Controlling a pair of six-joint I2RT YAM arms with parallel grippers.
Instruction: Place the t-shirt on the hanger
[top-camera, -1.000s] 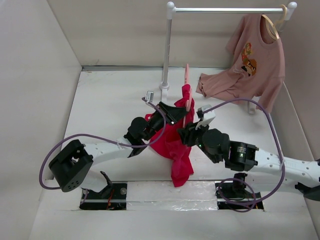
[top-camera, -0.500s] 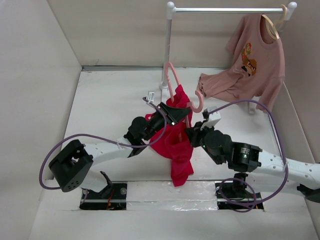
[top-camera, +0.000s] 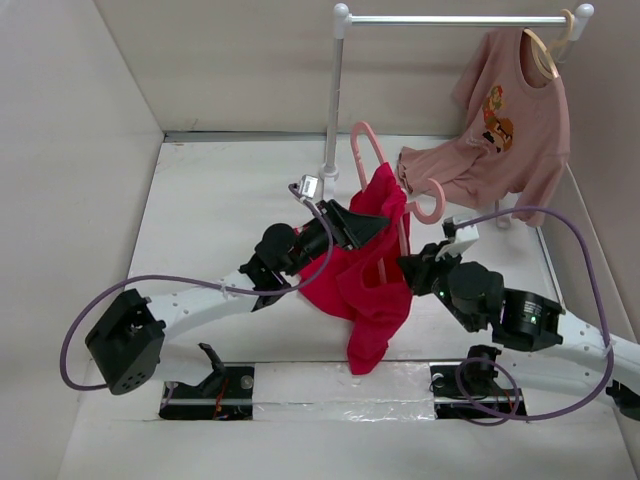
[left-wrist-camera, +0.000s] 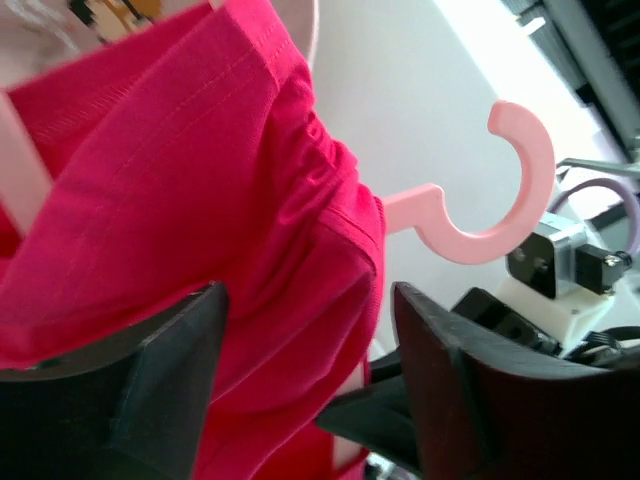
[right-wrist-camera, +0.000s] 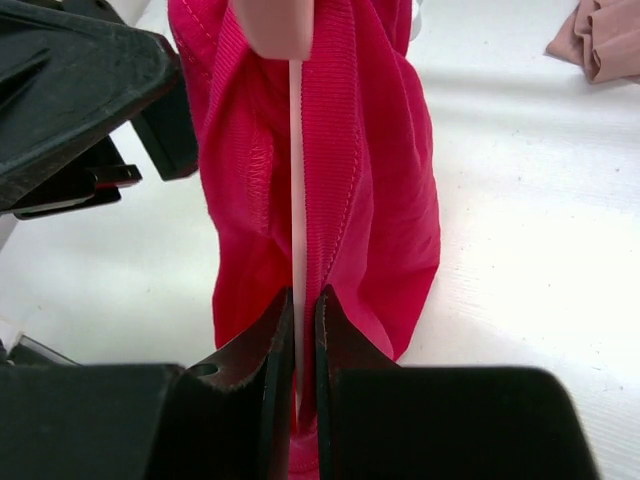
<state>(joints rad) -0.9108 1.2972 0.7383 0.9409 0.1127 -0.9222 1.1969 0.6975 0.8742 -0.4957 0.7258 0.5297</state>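
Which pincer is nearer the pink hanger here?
Right. The right pincer clamps a thin bar of the pink hanger; the left pincer stands open around the red t-shirt fabric.

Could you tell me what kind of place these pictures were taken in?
Probably a robot test cell for clothes handling, not a home: plain white walls box in the table, a small garment rail holds a pink t-shirt, and two cabled arms are mounted at its edge.
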